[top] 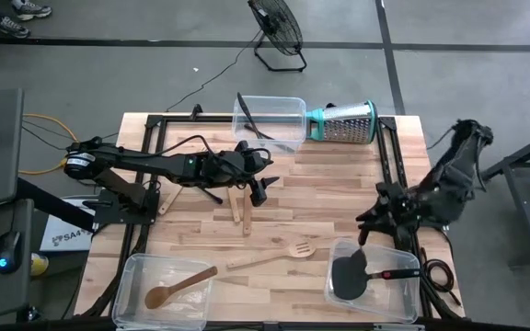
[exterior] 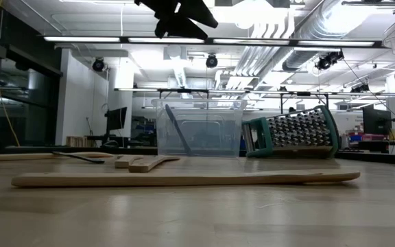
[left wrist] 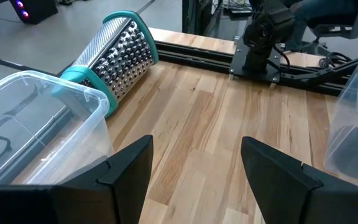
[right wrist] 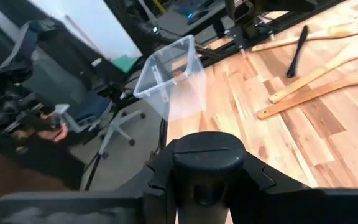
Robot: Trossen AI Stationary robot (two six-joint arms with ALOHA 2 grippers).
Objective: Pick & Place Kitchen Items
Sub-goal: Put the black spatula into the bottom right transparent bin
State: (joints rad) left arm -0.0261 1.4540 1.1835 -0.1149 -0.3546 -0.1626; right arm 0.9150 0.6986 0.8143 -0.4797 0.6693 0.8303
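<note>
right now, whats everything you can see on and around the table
table: one, pale wood, centre of the high view
clear bins: three, see-through, one beside the grater, two at the opposite edge's corners
grater: one, steel with teal rim, lying on its side
thin black tool: one, black, leaning in the bin by the grater
wooden spoon: one, brown, in the left corner bin
spatula: one, black with red-black handle, in the right corner bin
loose wooden utensils: at least three, pale, on the bare table
fan: one, black, on the floor beyond the table
left gripper: open, empty, over mid-table
right arm: dark, folded at the right edge
</note>
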